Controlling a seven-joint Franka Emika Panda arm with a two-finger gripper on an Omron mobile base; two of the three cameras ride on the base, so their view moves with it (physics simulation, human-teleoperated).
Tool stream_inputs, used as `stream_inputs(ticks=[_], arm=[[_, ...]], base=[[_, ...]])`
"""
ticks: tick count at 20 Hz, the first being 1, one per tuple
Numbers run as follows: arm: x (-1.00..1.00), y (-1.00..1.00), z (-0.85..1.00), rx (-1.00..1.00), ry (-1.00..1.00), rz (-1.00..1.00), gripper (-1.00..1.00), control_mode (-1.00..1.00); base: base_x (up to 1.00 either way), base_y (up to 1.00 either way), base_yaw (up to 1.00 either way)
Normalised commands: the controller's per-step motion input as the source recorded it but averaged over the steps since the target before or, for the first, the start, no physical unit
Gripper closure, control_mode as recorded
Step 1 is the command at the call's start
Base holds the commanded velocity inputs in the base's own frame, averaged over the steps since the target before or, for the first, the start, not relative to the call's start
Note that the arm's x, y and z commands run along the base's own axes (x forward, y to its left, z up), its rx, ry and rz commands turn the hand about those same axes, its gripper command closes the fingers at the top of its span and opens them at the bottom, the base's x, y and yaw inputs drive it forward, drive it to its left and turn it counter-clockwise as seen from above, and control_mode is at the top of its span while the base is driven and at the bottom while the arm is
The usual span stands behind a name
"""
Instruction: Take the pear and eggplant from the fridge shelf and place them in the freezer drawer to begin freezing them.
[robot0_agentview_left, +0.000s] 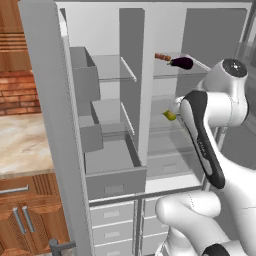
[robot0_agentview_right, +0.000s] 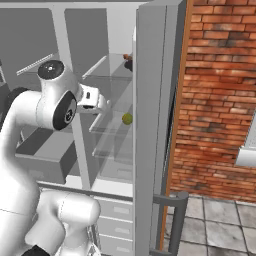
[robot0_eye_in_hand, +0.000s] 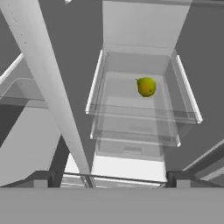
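We see the fridge open w/ the pear on a mid glass shelf in the right compartment, well ahead of the gripper. The eggplant lies on the shelf above, just beside a skewer-like item to its left. The freezer drawer sits pulled out at the bottom of the left compartment, below two door bins, above the lower drawers.

One pear, one eggplant, one skewer
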Motion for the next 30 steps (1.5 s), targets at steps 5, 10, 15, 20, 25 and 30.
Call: stream_inputs(ticks=[5, 10, 15, 20, 25, 30], arm=[[-0.05, -0.11, 0.80, -0.02, -0.49, 0.00, -1.00, -1.00], [0.04, -0.17, 0.06, -0.01, -0.10, 0.00, -1.00, -1.00], [0.40, -0.07, -0.12, -0.11, 0.07, 0.00, -1.00, -1.00], [0.19, 0.06, 0.68, -0.27, -0.27, -0.01, -1.00, -1.00], [0.25, 0.00, 0.50, -0.21, -0.12, -0.02, -1.00, -1.00], [0.58, -0.01, 0.01, -0.07, 0.04, -0.05, -1.00, -1.00]], base=[[0.00, 0.00, 0.00], [0.00, 0.00, 0.00], [0.00, 0.00, 0.00], [0.00, 0.00, 0.00], [0.00, 0.00, 0.00], [0.00, 0.00, 0.00]])
